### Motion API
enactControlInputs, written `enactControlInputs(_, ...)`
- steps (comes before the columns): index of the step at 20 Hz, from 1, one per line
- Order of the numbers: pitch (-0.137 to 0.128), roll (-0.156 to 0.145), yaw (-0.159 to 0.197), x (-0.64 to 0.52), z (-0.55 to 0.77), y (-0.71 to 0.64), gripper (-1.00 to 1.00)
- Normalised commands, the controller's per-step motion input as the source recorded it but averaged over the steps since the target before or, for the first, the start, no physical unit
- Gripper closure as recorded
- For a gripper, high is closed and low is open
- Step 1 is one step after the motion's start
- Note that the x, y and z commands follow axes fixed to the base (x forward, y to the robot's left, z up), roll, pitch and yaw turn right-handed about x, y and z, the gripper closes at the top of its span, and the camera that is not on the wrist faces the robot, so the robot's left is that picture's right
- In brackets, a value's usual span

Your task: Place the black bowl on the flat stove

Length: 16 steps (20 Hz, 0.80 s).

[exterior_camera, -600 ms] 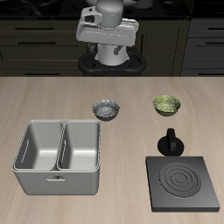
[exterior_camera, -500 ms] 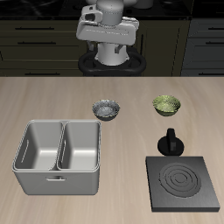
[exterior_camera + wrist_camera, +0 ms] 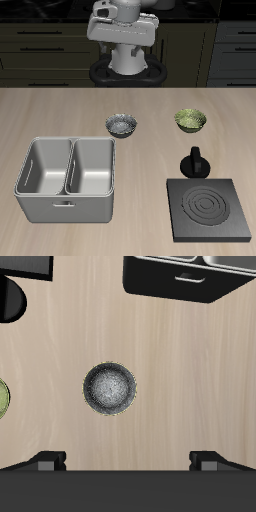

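Observation:
The black bowl [image 3: 122, 125] stands upright on the table, dark outside and speckled grey inside; the wrist view shows it from above [image 3: 109, 388]. The flat stove [image 3: 210, 208] lies near the table's front edge, a black square with dark rings; a corner of it shows in the wrist view [image 3: 25, 266]. My gripper [image 3: 122, 40] hangs high above the table's back, well away from the bowl. In the wrist view the gripper [image 3: 128, 460] is open and empty, its fingertips [image 3: 48, 461] wide apart with the bowl between and beyond them.
An olive-green bowl [image 3: 191, 121] stands beside the black bowl. The stove's black control knob [image 3: 195, 163] stands just behind its plate. A grey double-basin tray [image 3: 68, 177] sits toward the front edge on the other side; its edge shows in the wrist view [image 3: 185, 276].
My gripper has risen slightly at the table's back. The bowl, stove and other objects have not moved.

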Motion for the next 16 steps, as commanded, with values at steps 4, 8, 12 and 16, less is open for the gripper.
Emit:
enactControlInputs(4,0.023,0.001,0.006,0.13,-0.15,-0.03,-1.00)
enactControlInputs(8,0.062,-0.022,0.008,0.25,-0.37,-0.13,-1.00)
enactControlInputs(12,0.018,-0.020,0.002,0.19,-0.26,-0.08,-1.00)
enactControlInputs(16,0.008,-0.029,0.043,0.23,-0.32,-0.03,-1.00)
